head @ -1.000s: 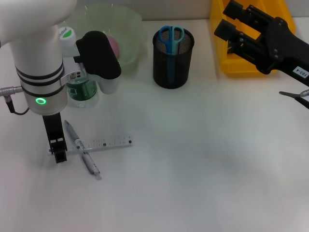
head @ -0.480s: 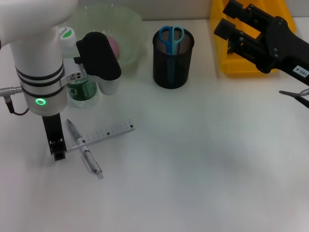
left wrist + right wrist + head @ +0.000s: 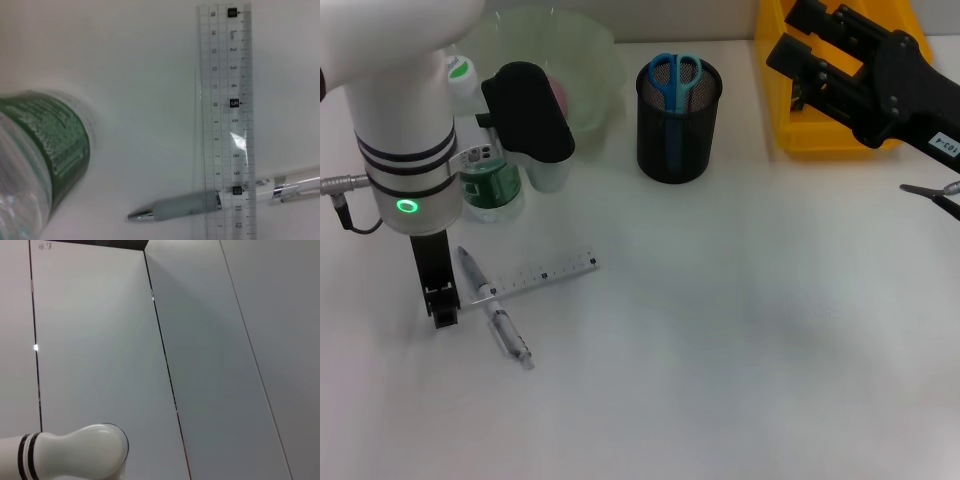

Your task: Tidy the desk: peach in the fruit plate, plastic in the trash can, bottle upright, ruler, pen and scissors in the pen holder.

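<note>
From the head view, the left claw point(image 3: 442, 305) stands low over the white counter point(image 3: 740, 330) at about eight o'clock, its dark fingers pointing down, touching or just beside the near end of the clear ruler point(image 3: 535, 276); whether they are apart or together I cannot tell. The ruler lies flat, crossing over the grey pen point(image 3: 492, 310), which runs diagonally toward six o'clock. Behind the arm, at ten o'clock, a green-labelled bottle point(image 3: 488, 188) stands upright, and past it the pale green fruit plate point(image 3: 582, 62) holds the pink peach point(image 3: 556, 95). At twelve o'clock the black mesh pen holder point(image 3: 677, 130) carries the blue-handled scissors point(image 3: 674, 76). The right claw point(image 3: 798, 45) hangs at two o'clock over a yellow bin point(image 3: 800, 135), its fingers spread apart and holding nothing.

The left wrist view shows the ruler point(image 3: 226, 120) lying over the pen point(image 3: 210, 202), with the bottle's green label point(image 3: 55, 150) well apart to the side.

The right wrist view shows only grey wall panels point(image 3: 215, 340) and a white arm joint point(image 3: 75, 452).
</note>
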You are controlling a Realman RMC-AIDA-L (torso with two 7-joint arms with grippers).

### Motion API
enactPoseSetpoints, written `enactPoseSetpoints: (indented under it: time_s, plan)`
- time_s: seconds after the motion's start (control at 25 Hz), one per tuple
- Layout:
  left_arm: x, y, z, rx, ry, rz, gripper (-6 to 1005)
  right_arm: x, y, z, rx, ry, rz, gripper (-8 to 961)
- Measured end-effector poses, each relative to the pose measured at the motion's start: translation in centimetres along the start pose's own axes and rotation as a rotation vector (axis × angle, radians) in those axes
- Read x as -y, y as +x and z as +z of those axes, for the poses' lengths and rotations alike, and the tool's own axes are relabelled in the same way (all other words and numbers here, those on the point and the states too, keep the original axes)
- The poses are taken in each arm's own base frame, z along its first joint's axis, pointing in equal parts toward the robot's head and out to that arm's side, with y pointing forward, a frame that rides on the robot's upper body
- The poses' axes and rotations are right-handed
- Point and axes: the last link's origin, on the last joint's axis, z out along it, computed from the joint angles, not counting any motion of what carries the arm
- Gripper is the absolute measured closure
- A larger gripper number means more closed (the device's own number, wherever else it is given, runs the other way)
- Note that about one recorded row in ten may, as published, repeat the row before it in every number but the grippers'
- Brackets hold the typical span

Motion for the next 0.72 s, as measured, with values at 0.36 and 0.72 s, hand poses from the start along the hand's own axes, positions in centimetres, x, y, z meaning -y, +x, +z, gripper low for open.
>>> enactPoseSetpoints:
  time_s: [0.36, 0.72]
  plan:
    - [-0.05, 0.01, 0.05, 0.008, 0.003, 0.000, 580, 0.02, -0.02, -0.07, 0.000, 0.002, -0.002, 344]
    - [-0.09, 0.06, 0.16, 0.017, 0.012, 0.006, 602, 0.02, -0.03, -0.05, 0.001, 0.001, -0.003, 344]
